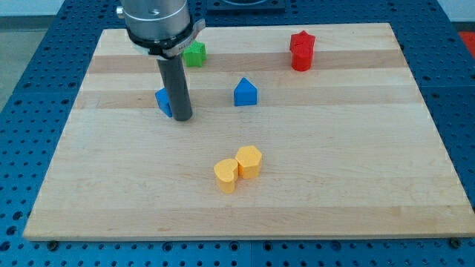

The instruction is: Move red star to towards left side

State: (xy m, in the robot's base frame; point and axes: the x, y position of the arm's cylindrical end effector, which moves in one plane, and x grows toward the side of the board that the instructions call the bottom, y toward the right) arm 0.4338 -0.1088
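Note:
The red star (303,41) sits near the view's top right on the wooden board (245,133), with a second red block (300,60) touching it just below. My tip (182,117) rests on the board at the view's left of centre, far to the left of the red star. It is right beside a blue block (163,101), which the rod partly hides.
A green block (195,53) lies behind the rod near the top. A blue house-shaped block (246,92) sits at centre. Two yellow blocks (226,175) (249,161) touch each other near the bottom centre.

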